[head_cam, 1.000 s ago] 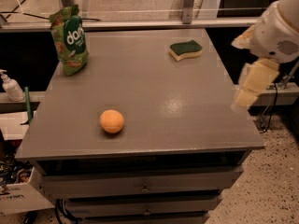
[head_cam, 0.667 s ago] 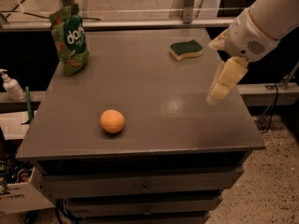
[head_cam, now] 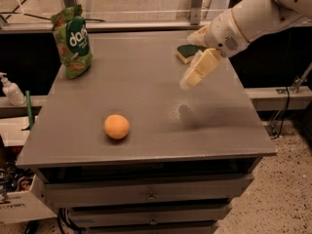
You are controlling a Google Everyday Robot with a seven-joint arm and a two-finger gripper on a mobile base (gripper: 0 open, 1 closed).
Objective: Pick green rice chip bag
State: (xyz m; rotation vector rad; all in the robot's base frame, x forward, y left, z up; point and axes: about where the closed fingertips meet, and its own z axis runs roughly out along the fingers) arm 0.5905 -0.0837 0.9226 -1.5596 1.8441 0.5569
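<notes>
You'll find the green rice chip bag (head_cam: 73, 40) standing in the upper left of the frame, by the left edge of the table (head_cam: 146, 82) and well in front of the far edge. Bare tabletop stretches from it to the right. The orange ball (head_cam: 116, 126) sits lower, toward the front edge, well apart from the bag. Your gripper (head_cam: 187, 58) hovers at upper right, above the table near the sponge (head_cam: 186, 51) at the far right edge; its fingers (head_cam: 200, 69) are spread apart, holding nothing.
</notes>
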